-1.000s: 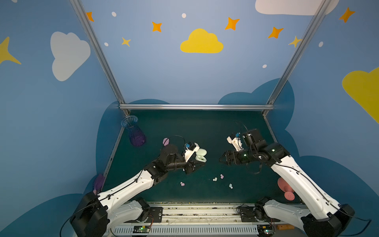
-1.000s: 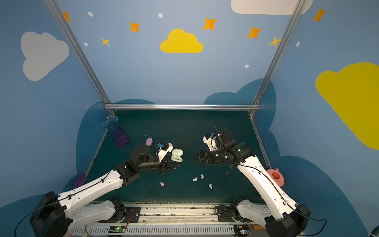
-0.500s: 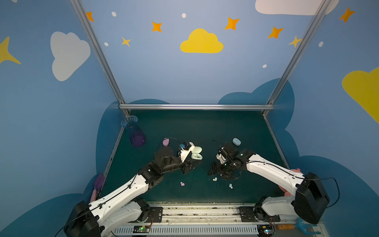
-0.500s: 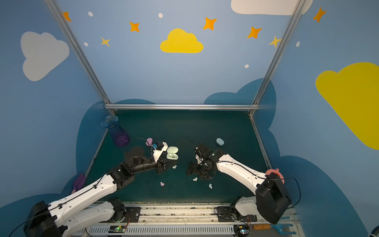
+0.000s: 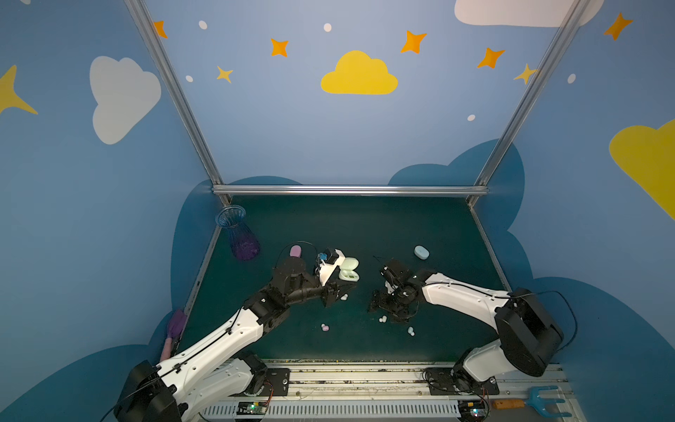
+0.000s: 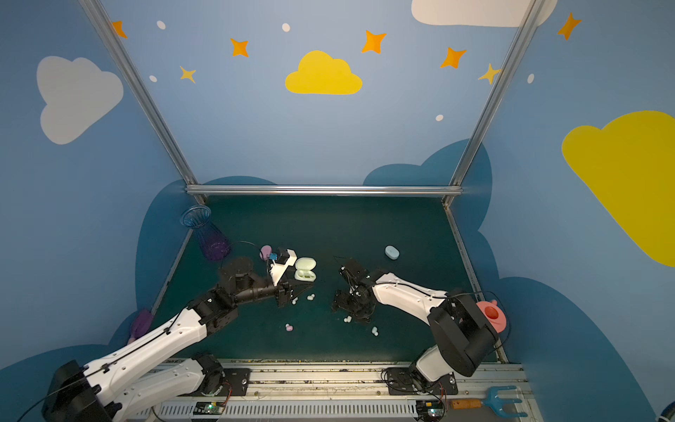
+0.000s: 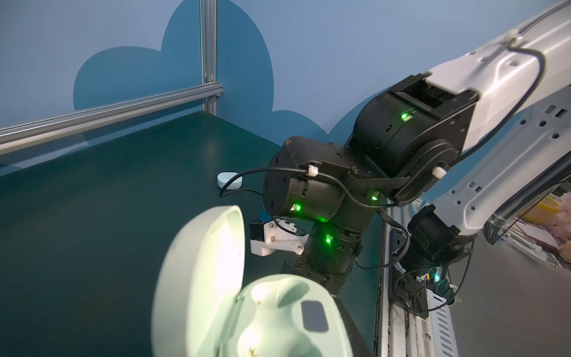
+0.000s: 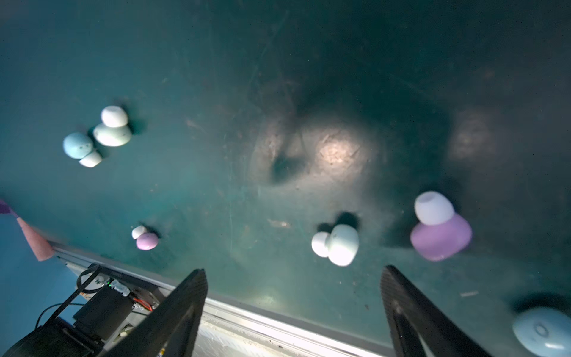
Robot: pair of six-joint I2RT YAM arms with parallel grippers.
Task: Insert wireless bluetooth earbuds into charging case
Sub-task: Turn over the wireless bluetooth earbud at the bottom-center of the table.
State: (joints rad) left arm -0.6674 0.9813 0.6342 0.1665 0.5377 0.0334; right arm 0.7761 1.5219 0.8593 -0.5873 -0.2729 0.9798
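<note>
An open mint-green charging case (image 7: 278,312) fills the left wrist view, its two sockets empty. My left gripper (image 5: 341,288) is shut on it, holding it left of centre, as both top views show (image 6: 305,270). My right gripper (image 8: 293,278) hangs open and empty, low over the front of the mat. A cream-white earbud (image 8: 336,244) lies just past its fingertips, with a pink earbud (image 8: 438,231) beside it and a pale blue one (image 8: 540,333) near one finger. Further off lie pink (image 8: 145,239), blue (image 8: 78,148) and whitish (image 8: 112,129) earbuds.
A closed pale blue case (image 5: 421,252) lies at the back right and a closed pink case (image 5: 295,250) behind the left wrist. A purple vase (image 5: 241,237) leans in the back left corner. The mat's front rail (image 8: 278,327) runs under the right gripper.
The right arm has swung down and in toward the front centre, over the loose earbuds, and has since held there. The left gripper has shifted slightly back with the case.
</note>
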